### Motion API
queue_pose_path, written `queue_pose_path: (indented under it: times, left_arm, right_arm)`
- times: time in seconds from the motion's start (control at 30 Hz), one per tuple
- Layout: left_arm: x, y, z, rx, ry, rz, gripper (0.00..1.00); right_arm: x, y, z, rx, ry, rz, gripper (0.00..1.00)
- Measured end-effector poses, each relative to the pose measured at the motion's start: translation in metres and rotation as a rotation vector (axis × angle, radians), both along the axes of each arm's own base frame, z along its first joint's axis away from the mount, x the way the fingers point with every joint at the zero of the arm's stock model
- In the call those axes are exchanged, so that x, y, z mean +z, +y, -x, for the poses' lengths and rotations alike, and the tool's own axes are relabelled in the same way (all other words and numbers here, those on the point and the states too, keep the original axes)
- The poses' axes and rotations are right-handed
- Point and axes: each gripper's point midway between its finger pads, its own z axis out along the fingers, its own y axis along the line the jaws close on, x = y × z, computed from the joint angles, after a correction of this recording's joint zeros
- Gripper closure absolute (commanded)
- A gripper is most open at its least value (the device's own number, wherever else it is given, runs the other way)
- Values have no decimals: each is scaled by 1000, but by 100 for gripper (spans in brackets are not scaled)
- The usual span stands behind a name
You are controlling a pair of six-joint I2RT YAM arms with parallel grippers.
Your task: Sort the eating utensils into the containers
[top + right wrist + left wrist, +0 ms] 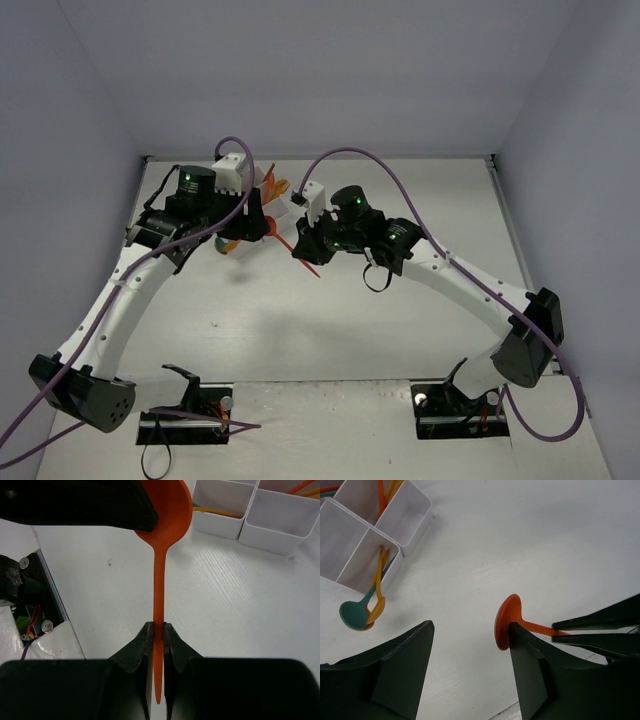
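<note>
My right gripper (pixel 158 627) is shut on the thin handle of an orange-red spoon (pixel 159 580), held above the table. The spoon's round bowl (pixel 506 626) sits at the tip of my left gripper's right finger (pixel 530 670), partly behind it. My left gripper (pixel 470 627) stands open, with only table showing between its fingers. From above, both grippers meet at the table's middle, right gripper (pixel 300 245) beside left gripper (pixel 270 228). The white compartment tray (pixel 370 527) lies just beyond, with a teal spoon (pixel 352 615) and an orange spoon (pixel 378 597) leaning out of one compartment.
Other orange utensils (pixel 387 492) stand in the tray's farther compartments. The tray's wall (pixel 225 526) is close ahead of the held spoon. Purple cables (pixel 400 190) arch over both arms. Grey walls close in the table on three sides.
</note>
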Motion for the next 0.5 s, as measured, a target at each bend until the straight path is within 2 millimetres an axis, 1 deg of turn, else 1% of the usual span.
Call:
queue_pose_path:
  times: [0.1, 0.27, 0.47, 0.5]
  left_arm:
    - [-5, 4, -3, 20, 11, -22, 44]
    - [-3, 1, -7, 22, 9, -28, 47]
    - [-4, -3, -9, 8, 21, -24, 58]
    - [-5, -4, -9, 6, 26, -22, 61]
  right_arm:
    - [6, -1, 2, 2, -11, -11, 99]
    - [8, 0, 4, 2, -16, -10, 99]
    - [7, 1, 6, 3, -17, -5, 99]
    - [7, 1, 6, 2, -18, -4, 99]
